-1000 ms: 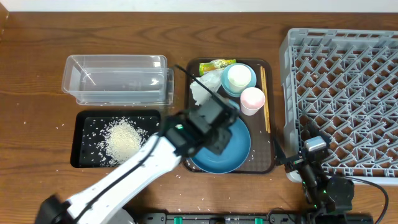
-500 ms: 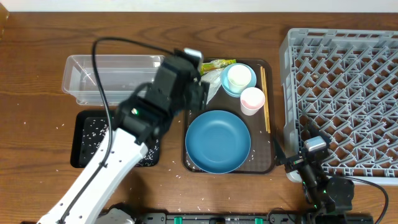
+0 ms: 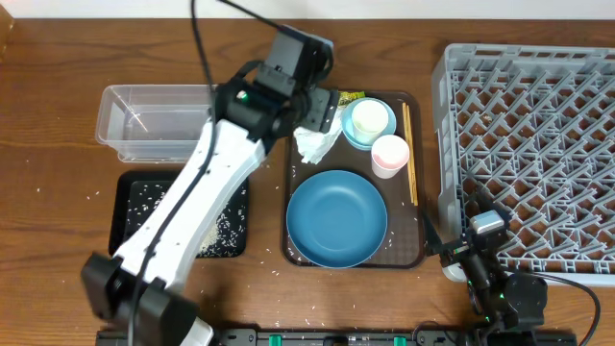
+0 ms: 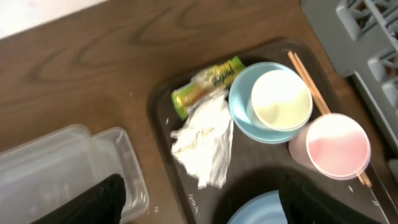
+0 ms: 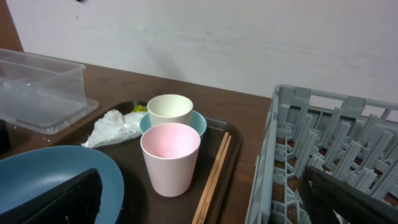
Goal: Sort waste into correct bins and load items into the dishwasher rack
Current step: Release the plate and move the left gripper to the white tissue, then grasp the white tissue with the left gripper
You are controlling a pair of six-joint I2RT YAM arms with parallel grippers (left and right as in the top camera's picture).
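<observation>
One napkin (image 4: 202, 144) lies just under left claw (image 4: 199, 196).

Wooden tabletop (image 3: 58, 96) carrying clear tub (image 3: 144, 120), black tray (image 3: 128, 245), brown serving tray (image 3: 402, 240), grey rack (image 3: 528, 144); stray rice grains (image 3: 93, 195) lying loose.

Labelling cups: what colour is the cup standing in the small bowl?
Creamy white; the cup sits in the light-blue bowl. Best seen from the left wrist.

**Tally on the table**

Two cups: one pink cup (image 3: 389, 155), one white cup (image 3: 370, 119). One light-blue bowl (image 3: 348, 138), one blue dish (image 3: 336, 218), one napkin (image 3: 312, 144), one snack wrapper (image 3: 348, 97). Chopsticks (image 3: 410, 154) – seemingly two, lying close together. Two bins – clear tub (image 3: 154, 125), black tray (image 3: 114, 216). One serving tray (image 3: 404, 242), one rack (image 3: 538, 135). Rice grains (image 3: 144, 197): too many to count.
</observation>
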